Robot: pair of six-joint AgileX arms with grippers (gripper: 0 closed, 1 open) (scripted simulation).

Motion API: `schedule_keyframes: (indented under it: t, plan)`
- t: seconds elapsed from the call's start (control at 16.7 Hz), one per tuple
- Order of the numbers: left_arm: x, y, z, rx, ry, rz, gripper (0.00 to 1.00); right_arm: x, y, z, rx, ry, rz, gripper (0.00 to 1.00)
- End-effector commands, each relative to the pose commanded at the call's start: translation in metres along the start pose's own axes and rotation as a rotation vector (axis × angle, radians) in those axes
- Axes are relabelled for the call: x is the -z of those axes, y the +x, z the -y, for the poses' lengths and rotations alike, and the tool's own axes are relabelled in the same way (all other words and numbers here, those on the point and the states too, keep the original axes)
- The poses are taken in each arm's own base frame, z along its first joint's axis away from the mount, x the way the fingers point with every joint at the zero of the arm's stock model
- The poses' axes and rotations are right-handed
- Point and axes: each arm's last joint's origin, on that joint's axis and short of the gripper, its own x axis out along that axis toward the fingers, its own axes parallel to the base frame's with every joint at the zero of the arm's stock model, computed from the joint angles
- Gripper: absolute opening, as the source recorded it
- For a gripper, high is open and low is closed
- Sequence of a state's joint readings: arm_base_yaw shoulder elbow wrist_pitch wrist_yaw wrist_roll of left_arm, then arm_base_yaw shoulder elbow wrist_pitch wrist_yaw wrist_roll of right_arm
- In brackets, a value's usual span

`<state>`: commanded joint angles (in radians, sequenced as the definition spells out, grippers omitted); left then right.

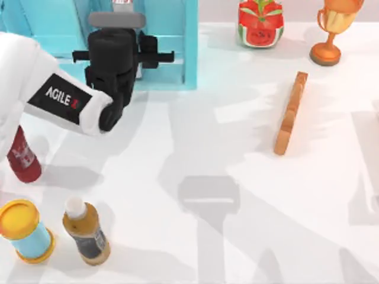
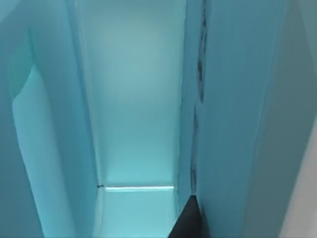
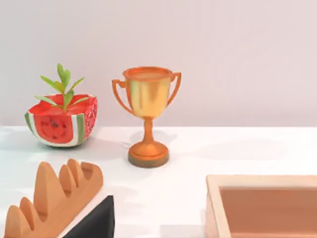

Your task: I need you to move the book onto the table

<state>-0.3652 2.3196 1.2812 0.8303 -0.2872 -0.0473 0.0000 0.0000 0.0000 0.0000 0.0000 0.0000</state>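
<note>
book (image 2: 233, 114) stands edge-on inside the light blue shelf (image 1: 172, 53) at about eleven o'clock on the white surface (image 1: 195, 177), its teal cover showing flat and close in the left wrist view beside a shelf wall. left gripper (image 1: 121, 9) reaches into that shelf from the front; whether it is released or clenched, i cannot tell. right gripper (image 3: 96, 223) shows as a dark tip low in the right wrist view, and its grip cannot be told either. orange-brown slab (image 1: 290, 112) lies toward two o'clock, with a watermelon planter (image 1: 260, 23) and a trophy (image 1: 331, 29) beyond it at one o'clock.
</note>
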Motion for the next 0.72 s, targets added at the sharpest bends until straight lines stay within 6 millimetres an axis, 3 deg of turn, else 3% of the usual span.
schedule_keyframes:
  t: [0.24, 0.42, 0.6, 0.72]
  plan:
    - [-0.001, -0.001, 0.003, 0.006, 0.001, 0.001, 0.00, 0.000, 0.000, 0.000, 0.000, 0.000, 0.000, 1.00]
    - [-0.015, -0.015, 0.011, 0.020, 0.003, -0.015, 0.00, 0.000, 0.000, 0.000, 0.000, 0.000, 0.000, 1.00]
    - [-0.050, -0.048, 0.024, 0.036, 0.003, -0.025, 0.00, 0.000, 0.000, 0.000, 0.000, 0.000, 0.000, 1.00]
    - [-0.085, -0.082, 0.030, 0.043, -0.003, -0.010, 0.00, 0.000, 0.000, 0.000, 0.000, 0.000, 0.000, 1.00]
